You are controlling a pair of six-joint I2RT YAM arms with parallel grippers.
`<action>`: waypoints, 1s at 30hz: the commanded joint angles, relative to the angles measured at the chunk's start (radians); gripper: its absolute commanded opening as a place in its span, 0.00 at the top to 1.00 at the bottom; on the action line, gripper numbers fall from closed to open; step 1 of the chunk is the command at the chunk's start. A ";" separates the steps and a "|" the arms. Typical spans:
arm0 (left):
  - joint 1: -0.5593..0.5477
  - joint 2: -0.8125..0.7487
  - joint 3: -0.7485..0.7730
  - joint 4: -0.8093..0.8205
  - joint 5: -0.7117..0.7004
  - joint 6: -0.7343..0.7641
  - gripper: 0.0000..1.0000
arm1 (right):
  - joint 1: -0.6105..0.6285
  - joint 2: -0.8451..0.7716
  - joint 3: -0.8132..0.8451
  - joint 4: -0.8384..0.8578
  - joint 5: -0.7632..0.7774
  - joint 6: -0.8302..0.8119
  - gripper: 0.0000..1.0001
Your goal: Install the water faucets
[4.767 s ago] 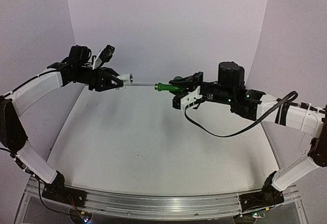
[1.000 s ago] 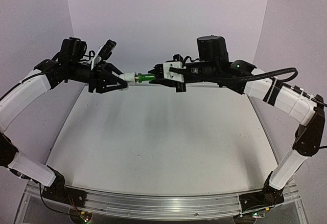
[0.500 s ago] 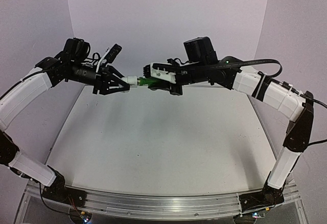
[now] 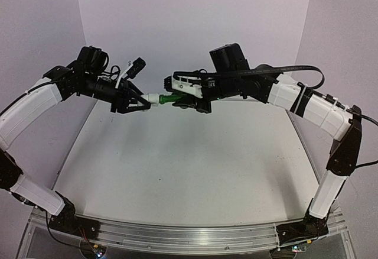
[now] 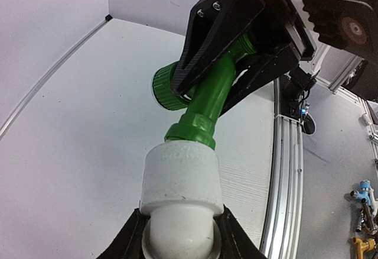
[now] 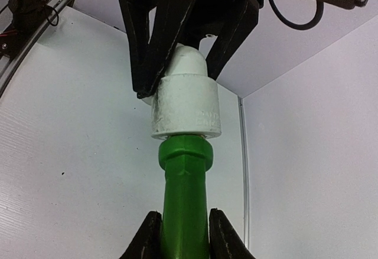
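Tap [image 4: 169, 98]: one, green, seen from above with its end butting into the right side of the one white fitting [image 4: 152, 99]. Both hang in the air, the table [image 4: 177, 170] well below the fitting. There are two grippers: the left gripper [image 4: 140, 100] pinches the fitting from its left, and the right gripper [image 4: 180, 98] pinches the tap just right of the fitting. Black fingers hide much of the tap, and the joint is too small to read.

Left wrist: one fitting [image 5: 180, 176] sits clamped between the left gripper's [image 5: 177, 248] two fingers [image 5: 127, 244], both cut off by the lower edge. One tap [image 5: 204, 114] rises slanting from the fitting's top, collar against its rim; how deep the stem sits is hidden. The right gripper [image 5: 208, 87] closes on the tap's upper part. Far right of the fitting, past a rail [image 5: 282, 152], a blue part [image 5: 366, 189] and a yellow part [image 5: 361, 246] are blurred and cut off.

Right wrist: one tap [image 6: 185, 194] runs up from between the right gripper's [image 6: 185, 238] two fingers [image 6: 149, 235] into the underside of the fitting [image 6: 185, 108]. Above the fitting the left gripper [image 6: 182, 64] grips its bent end, hiding most of it; the tap's head is out of frame
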State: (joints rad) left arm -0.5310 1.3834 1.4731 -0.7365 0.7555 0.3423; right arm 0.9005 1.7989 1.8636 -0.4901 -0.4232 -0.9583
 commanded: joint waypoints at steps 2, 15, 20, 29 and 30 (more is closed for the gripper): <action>-0.048 -0.008 0.004 0.137 0.034 0.063 1.00 | 0.073 0.008 0.080 0.157 -0.298 0.103 1.00; -0.048 -0.069 -0.087 0.247 0.201 0.047 1.00 | 0.003 -0.053 0.005 0.277 -0.648 0.517 1.00; -0.049 -0.072 -0.091 0.247 0.199 0.053 1.00 | 0.003 -0.012 0.055 0.246 -0.684 0.571 1.00; -0.053 -0.072 -0.120 0.245 0.190 0.099 1.00 | 0.001 -0.003 0.062 0.237 -0.693 0.628 1.00; -0.055 -0.075 -0.126 0.244 0.177 0.111 1.00 | 0.001 0.005 0.068 0.238 -0.705 0.640 1.00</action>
State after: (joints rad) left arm -0.5358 1.2693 1.3823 -0.5835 0.9595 0.3955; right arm 0.8275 1.7851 1.8572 -0.4454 -0.9510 -0.3745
